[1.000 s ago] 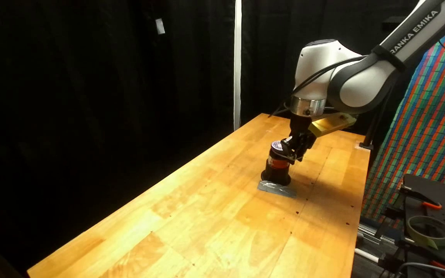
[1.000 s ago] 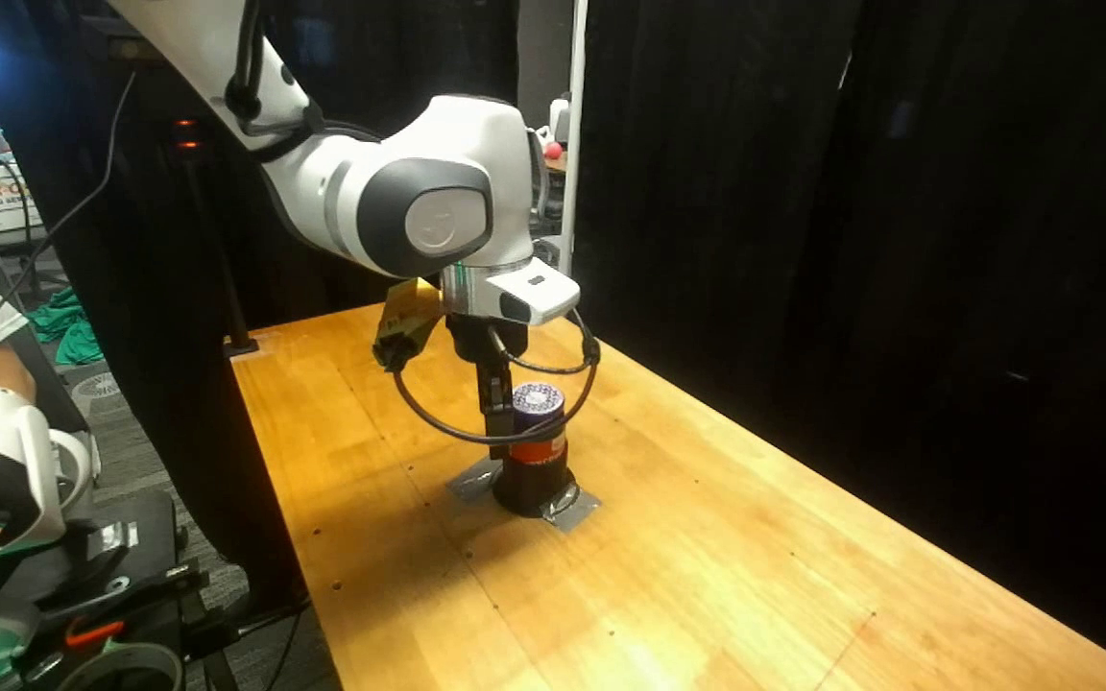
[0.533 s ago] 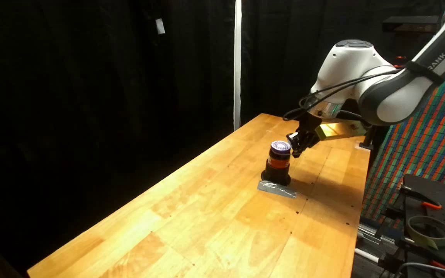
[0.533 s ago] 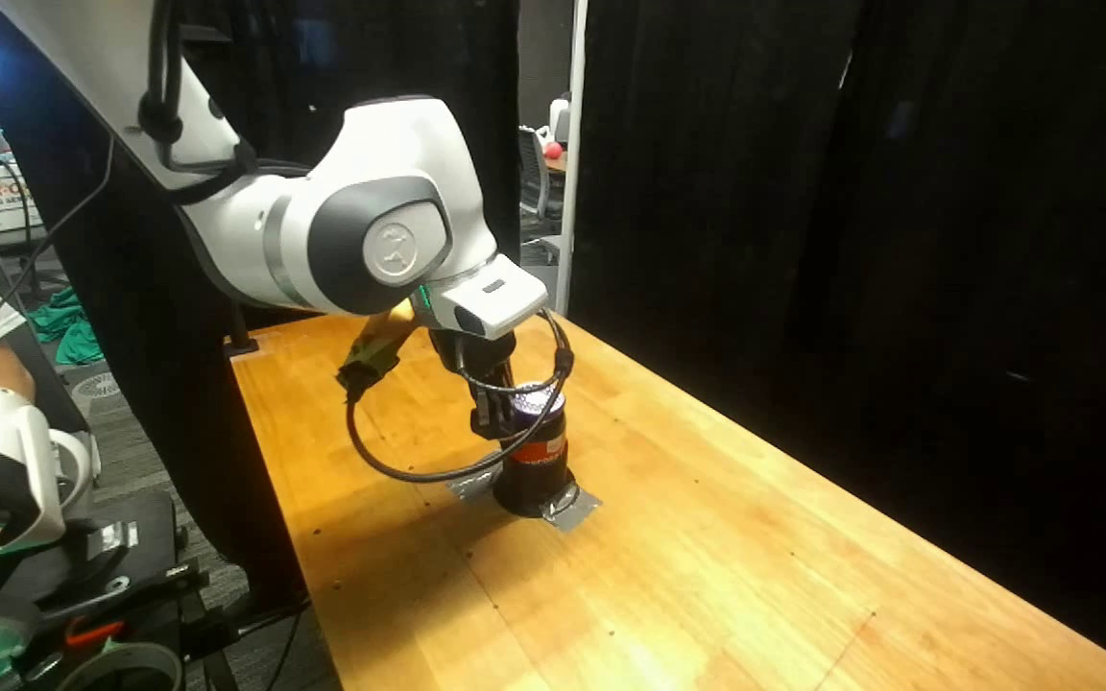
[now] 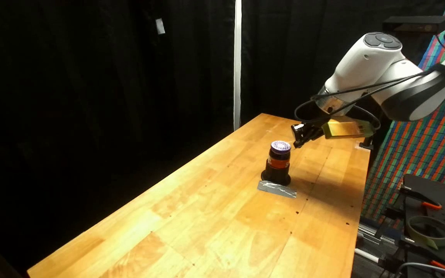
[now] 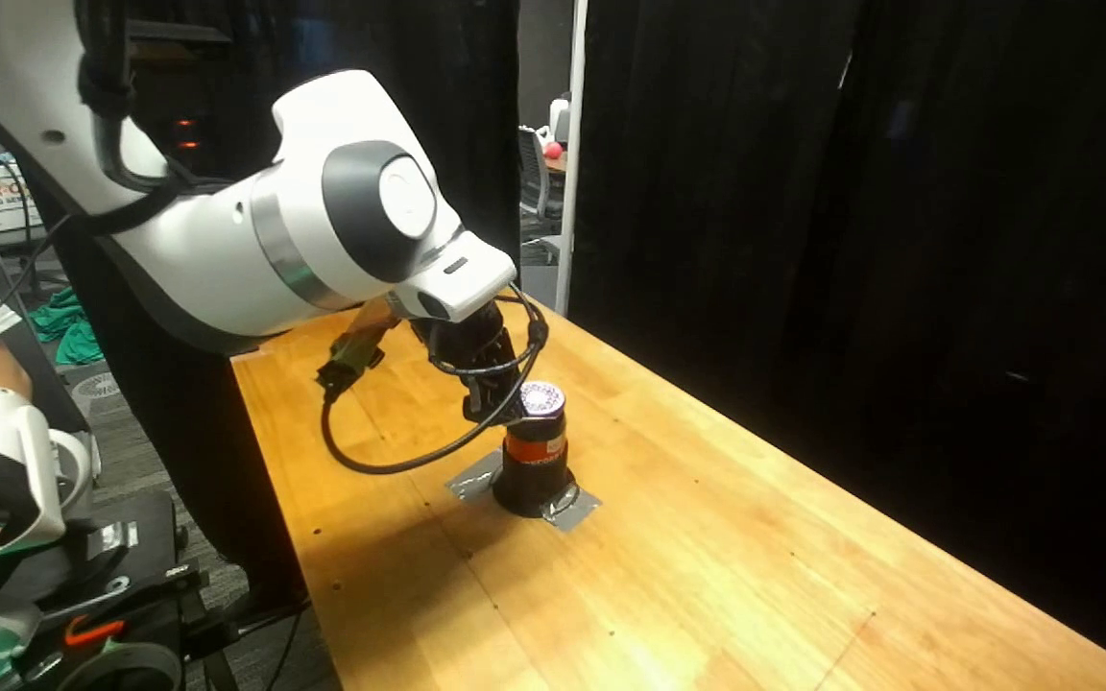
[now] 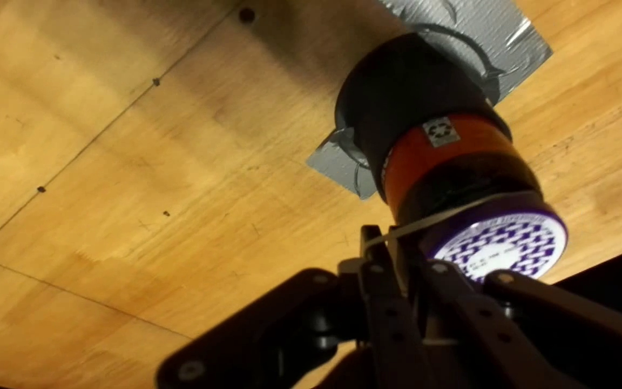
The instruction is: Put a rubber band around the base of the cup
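The cup stands upright on the table, dark with an orange-red band and a purple-and-white patterned top. It shows also in an exterior view and in the wrist view. Its wider black base sits on the tabletop. A thin pale rubber band is stretched from around the cup's upper part to my fingertips, well above the base. My gripper is tilted beside the cup's top, closed to a narrow gap, with the band caught at its tips. Exactly how the band passes round the fingers is hard to see.
Grey tape lies at the cup's base on two sides, on the wooden table. A loose cable loop hangs from my wrist close to the cup. A pole foot stands at the far table corner. Black curtains border the table.
My gripper has moved up and back from beside the cup and tilted, its fingers now pointing at the cup's top. The cup has stayed in place.
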Robot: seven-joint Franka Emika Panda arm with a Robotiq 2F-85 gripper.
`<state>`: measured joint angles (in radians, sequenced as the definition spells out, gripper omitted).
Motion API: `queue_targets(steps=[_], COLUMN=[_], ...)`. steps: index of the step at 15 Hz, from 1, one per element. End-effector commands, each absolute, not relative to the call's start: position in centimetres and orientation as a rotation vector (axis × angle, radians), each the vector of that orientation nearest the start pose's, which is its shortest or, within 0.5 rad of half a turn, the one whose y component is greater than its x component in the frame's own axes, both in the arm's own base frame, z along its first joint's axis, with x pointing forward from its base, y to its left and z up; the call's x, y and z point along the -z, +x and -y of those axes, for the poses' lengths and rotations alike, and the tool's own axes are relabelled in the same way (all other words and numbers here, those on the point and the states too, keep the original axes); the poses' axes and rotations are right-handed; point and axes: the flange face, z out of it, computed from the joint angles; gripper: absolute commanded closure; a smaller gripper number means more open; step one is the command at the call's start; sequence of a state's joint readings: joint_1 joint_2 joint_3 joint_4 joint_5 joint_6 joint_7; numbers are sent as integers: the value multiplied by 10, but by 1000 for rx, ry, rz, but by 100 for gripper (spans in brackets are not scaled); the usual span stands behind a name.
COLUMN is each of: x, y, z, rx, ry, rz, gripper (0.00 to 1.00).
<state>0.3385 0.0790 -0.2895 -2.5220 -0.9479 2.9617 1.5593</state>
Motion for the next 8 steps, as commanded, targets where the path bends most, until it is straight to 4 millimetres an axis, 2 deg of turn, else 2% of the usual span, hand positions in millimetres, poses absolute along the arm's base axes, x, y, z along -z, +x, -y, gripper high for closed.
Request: queue_targets(steps=[1, 3, 6, 8], x=[-272, -280, -299, -298], y=[448, 448, 452, 449], z=[-102, -110, -111, -109], rx=[732, 782, 934, 994], ry=[-2849, -2812, -2789, -2790], rz=[-821, -809, -836, -840], gripper=[89, 89, 90, 90])
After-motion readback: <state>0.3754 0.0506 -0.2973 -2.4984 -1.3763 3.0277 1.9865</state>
